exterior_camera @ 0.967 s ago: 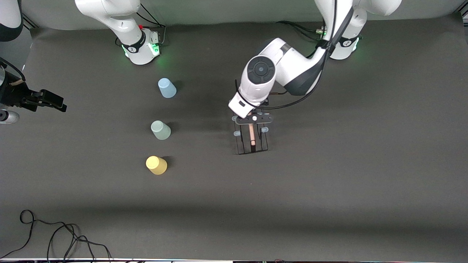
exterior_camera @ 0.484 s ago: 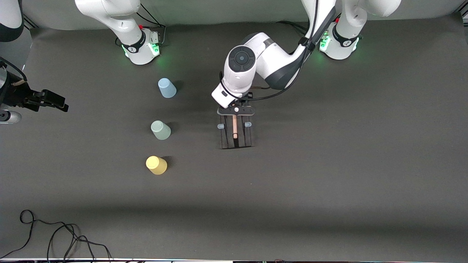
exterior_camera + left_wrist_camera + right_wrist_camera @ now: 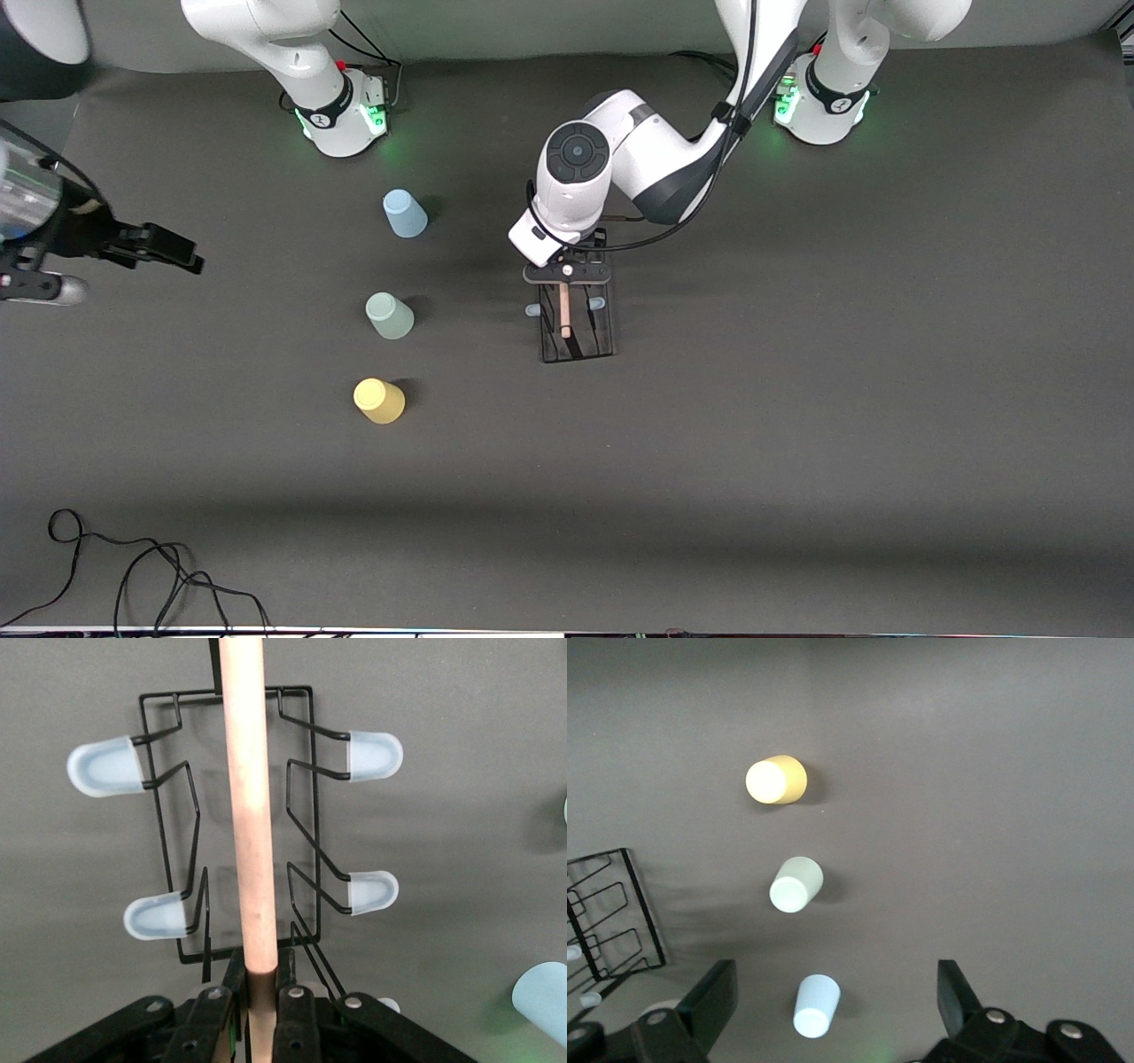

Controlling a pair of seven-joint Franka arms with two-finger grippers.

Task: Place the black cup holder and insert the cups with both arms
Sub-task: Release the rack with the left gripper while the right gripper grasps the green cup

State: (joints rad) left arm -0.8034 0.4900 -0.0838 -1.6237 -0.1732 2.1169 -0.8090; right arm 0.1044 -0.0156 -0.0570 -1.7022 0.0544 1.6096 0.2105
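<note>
We're shifting the black cup holder (image 3: pixel 576 330) toward the cups with the left tool (image 3: pixel 567 270) clamped on its wooden handle (image 3: pixel 248 815), and it's settling mid-counter (image 3: pixel 797 443), at three o'clock from the green cup (image 3: pixel 390 315). The right tool (image 3: pixel 164 248), fingers apart, is creeping in over the counter's edge. No readable writing anywhere.

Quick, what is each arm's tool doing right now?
Left tool: shut on the black cup holder's wooden handle.
Right tool: open, holding nothing, over the table near the right arm's end.
</note>
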